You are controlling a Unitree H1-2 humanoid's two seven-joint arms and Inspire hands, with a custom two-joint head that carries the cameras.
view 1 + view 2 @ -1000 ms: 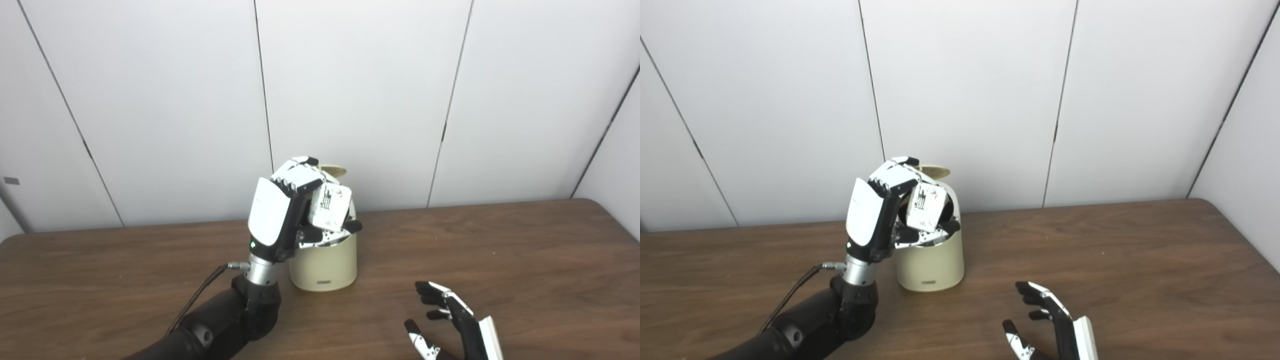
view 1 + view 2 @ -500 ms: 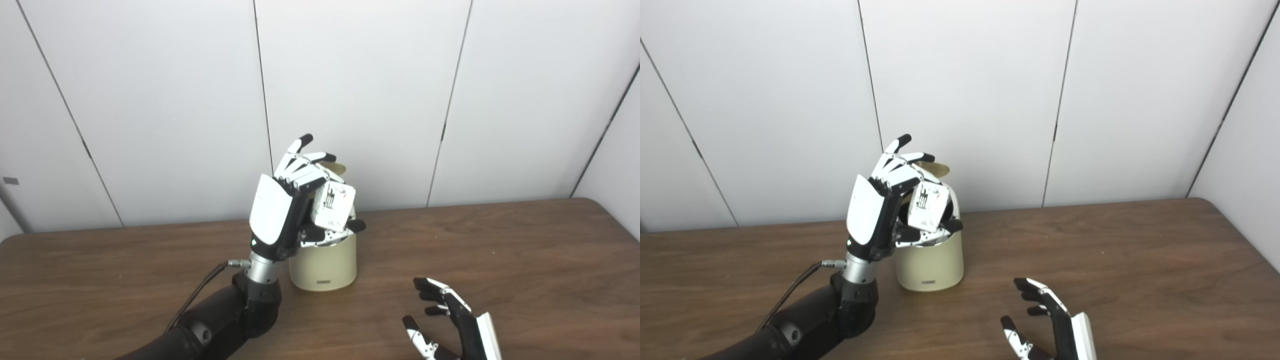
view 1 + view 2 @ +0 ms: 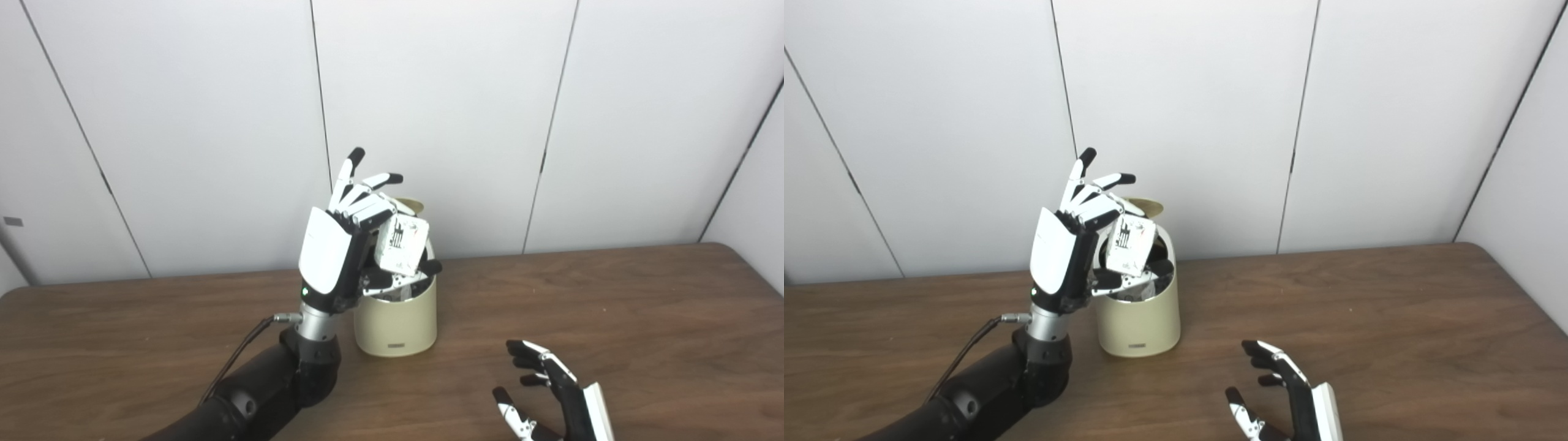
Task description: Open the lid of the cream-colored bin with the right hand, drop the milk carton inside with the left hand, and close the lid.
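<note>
The cream-colored bin [image 3: 397, 321] stands mid-table with its lid [image 3: 411, 205] tipped up behind the opening. My left hand [image 3: 343, 245] is raised just left of the bin's mouth. The white milk carton [image 3: 401, 245] hangs tilted over the opening, resting on the thumb with the lower fingers curled on its top. Two fingers [image 3: 349, 174] stick up free of it. My right hand [image 3: 551, 392] lies open and holds nothing near the table's front edge, right of the bin. The bin's inside is mostly hidden by the hand and carton.
The brown wooden table [image 3: 643, 306] stretches to both sides of the bin. White wall panels [image 3: 441, 110] stand close behind it. A thin cable [image 3: 245, 355] runs along my left forearm.
The left hand's fingers have unfolded from a tight fist, two now pointing up. Hand and carton shifted slightly left and up over the bin. The right hand barely moved.
</note>
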